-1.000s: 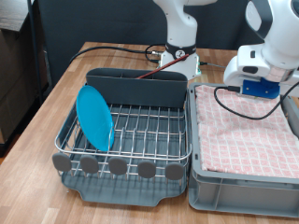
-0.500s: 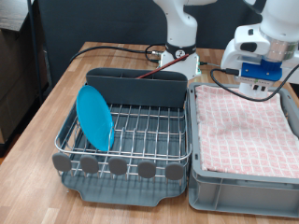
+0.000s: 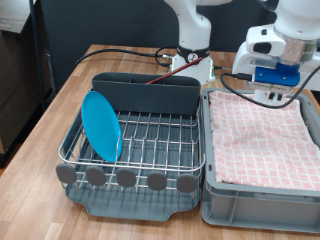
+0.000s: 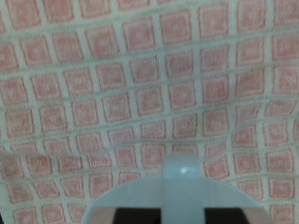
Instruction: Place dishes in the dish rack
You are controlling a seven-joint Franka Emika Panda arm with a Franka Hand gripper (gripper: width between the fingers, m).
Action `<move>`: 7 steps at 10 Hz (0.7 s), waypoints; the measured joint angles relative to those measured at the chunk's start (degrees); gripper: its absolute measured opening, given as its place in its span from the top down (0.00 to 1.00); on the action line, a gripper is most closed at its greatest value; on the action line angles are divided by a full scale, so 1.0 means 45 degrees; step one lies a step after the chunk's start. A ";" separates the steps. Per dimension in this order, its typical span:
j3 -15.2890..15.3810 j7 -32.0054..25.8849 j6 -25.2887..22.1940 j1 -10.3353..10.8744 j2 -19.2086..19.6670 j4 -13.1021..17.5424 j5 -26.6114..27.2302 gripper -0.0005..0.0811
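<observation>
The dish rack (image 3: 160, 142) stands on the wooden table at the exterior view's left. The bright-blue plate (image 3: 100, 125) stands on edge in its left slots. A thin reddish-brown handle (image 3: 165, 78), seemingly the wooden spoon, pokes out of the tall grey back compartment. My gripper (image 3: 274, 98) hangs just above the far end of the pink checkered cloth (image 3: 260, 140). A small white object sits under it. In the wrist view a white rounded shape, the mug (image 4: 177, 191), sits between the fingers above the cloth (image 4: 140, 84).
The grey bin (image 3: 255, 208) lined with the pink cloth sits right of the rack. Black cables (image 3: 240, 95) trail over the bin's far edge and across the table behind the rack. The robot base (image 3: 192, 50) stands behind the rack.
My gripper has risen off the pink cloth, with the white object under it. The plate and rack have not moved.
</observation>
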 joint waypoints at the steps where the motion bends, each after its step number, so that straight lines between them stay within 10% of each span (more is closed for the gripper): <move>1: -0.0157 -0.0010 0.0001 -0.0089 0.0242 0.0474 -0.0026 0.90; 7: -0.1155 0.0125 0.0081 -0.0181 0.2049 0.3636 -0.1443 0.90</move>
